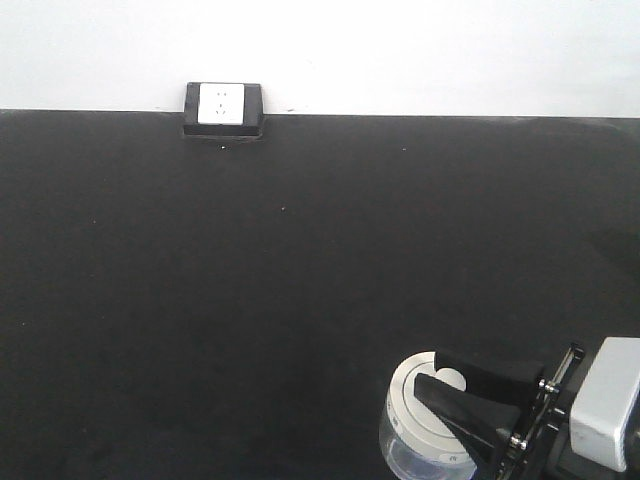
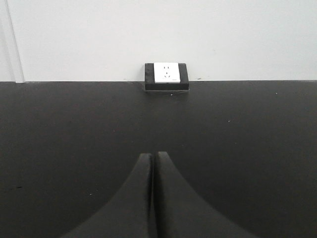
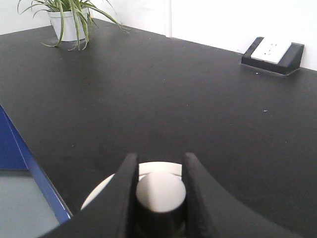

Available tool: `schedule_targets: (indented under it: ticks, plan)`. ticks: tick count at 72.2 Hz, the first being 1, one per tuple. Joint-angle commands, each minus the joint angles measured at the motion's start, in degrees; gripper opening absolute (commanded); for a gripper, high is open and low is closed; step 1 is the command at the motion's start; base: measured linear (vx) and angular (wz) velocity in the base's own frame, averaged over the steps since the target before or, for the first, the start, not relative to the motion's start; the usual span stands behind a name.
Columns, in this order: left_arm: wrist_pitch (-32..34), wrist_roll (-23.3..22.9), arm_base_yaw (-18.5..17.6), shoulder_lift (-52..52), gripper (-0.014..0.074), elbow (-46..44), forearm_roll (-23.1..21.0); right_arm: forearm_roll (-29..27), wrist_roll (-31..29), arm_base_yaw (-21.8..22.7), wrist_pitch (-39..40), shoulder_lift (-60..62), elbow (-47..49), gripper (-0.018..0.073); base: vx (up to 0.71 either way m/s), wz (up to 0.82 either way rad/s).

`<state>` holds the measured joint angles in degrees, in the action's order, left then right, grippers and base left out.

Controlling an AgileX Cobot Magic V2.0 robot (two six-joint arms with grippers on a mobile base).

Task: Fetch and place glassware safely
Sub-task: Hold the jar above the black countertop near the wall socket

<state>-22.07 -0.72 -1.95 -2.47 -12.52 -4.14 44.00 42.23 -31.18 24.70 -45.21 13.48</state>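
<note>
Near black worktop [image 1: 300,300] edge | right gripper [image 3: 159,166] pinches knob [image 3: 161,191] of cream-lidded clear glass jar [image 1: 400,455] | left gripper [image 2: 153,157] closed, empty | risk: lid lifts, jar drops

Black table [image 1: 200,300] bears a socket box [image 1: 222,108] and a potted plant [image 3: 69,20].

Ahead of the right gripper [image 3: 157,166] (its fingers press the knob of the glass jar [image 3: 161,193]) the black table [image 3: 163,99] is open up to the wall. Far ahead on the right stands a socket box [image 3: 271,52], and far ahead on the left a potted plant [image 3: 67,22]. Close on the left runs a blue edge [image 3: 12,148].
</note>
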Motion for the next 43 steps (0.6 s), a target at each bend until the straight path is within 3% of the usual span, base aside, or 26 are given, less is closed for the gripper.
schedule_targets:
  ticks: [1,43]
  plan:
    - [4.23,-0.36,-0.07,-0.73,-0.0007,-1.53,-0.47,-1.03,-0.33,0.11,4.58,0.11,1.81,-0.0001,0.00,0.00]
    - [4.23,-0.36,-0.07,-0.73,-0.0007,-1.53,-0.47,-2.16,-0.15,0.11,8.38,0.11,1.81,-0.0001,0.00,0.00]
